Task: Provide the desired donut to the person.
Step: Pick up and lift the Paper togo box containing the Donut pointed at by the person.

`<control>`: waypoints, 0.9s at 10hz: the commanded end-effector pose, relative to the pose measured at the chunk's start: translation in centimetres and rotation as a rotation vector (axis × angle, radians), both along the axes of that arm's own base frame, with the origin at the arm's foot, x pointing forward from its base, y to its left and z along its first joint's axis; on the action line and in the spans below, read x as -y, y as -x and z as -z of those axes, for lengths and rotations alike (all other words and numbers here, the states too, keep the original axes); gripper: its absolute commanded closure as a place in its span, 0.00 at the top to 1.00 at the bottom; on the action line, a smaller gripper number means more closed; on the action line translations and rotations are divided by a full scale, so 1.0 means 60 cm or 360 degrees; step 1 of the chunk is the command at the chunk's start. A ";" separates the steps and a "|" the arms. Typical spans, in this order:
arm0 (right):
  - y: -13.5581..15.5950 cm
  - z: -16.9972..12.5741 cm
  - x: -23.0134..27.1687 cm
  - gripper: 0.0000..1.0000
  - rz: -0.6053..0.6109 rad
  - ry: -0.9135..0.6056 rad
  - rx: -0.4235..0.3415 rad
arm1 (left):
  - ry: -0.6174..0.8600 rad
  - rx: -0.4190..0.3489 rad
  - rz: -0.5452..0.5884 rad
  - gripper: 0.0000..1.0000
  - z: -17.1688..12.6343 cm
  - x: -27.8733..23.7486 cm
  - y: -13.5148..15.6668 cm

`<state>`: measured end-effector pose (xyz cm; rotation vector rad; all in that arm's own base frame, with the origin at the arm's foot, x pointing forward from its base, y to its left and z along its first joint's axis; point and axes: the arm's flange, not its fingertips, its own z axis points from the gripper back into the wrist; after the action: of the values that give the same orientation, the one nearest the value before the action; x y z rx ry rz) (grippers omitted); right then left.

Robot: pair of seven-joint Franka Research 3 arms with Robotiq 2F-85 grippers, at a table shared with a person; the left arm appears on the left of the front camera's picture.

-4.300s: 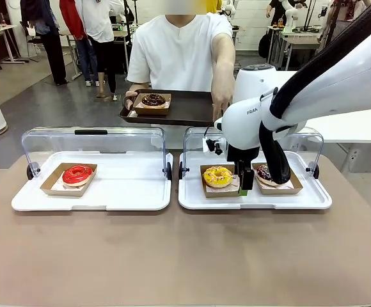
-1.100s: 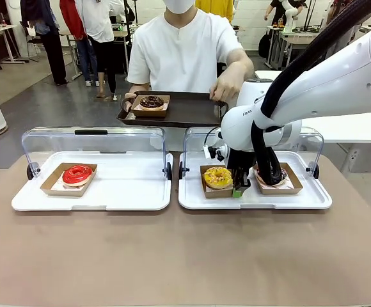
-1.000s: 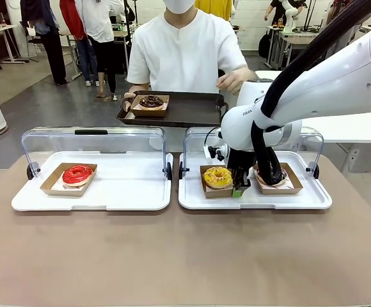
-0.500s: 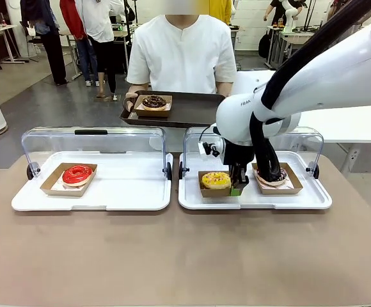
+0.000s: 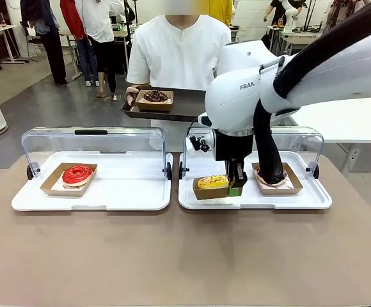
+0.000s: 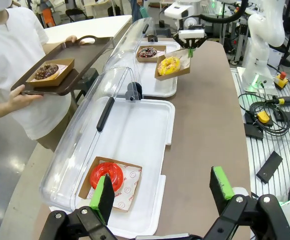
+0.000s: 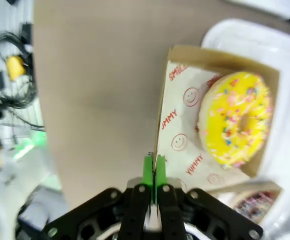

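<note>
Your right tool (image 5: 235,186) pinching the thin rim of the cardboard box (image 5: 206,192), glossy yellow sprinkled ring donut (image 5: 213,181) inside, tilted over the white tray's (image 5: 268,201) near-left corner, your left tool (image 6: 162,187) spread wide, person (image 5: 180,54) holding a dark rectangular tray (image 5: 189,105) beyond the table's (image 5: 173,256) far edge.

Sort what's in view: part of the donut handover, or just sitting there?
In play: right gripper, shut on the yellow donut box; the person; brown serving tray.
Idle: red donut; chocolate donut in the right case; chocolate donut on the serving tray; open left gripper.
</note>
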<state>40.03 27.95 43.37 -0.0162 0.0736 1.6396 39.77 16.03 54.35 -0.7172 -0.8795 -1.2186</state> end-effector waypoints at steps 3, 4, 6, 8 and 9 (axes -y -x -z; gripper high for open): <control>0.091 -0.130 0.009 0.00 0.0067 -0.0062 0.0169 | -0.0021 -0.0005 0.0004 1.00 -0.001 -0.002 0.003; 0.101 -0.164 0.011 0.00 0.0095 -0.0078 0.0186 | -0.0021 -0.0005 0.0004 1.00 -0.001 -0.002 0.003; 0.102 -0.200 0.017 0.00 0.0134 -0.0103 0.0167 | -0.0021 -0.0005 0.0004 1.00 -0.001 -0.002 0.003; 0.093 -0.200 0.026 0.00 -0.0013 -0.0118 0.0174 | -0.0021 -0.0005 0.0004 1.00 -0.001 -0.002 0.003; 0.104 -0.211 0.026 0.00 0.0092 -0.0082 0.0208 | -0.0021 -0.0005 0.0004 1.00 -0.001 -0.002 0.003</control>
<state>34.12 26.16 55.91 -0.0739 -0.0641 1.5925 39.77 16.05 54.35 -0.7169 -0.8797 -1.2182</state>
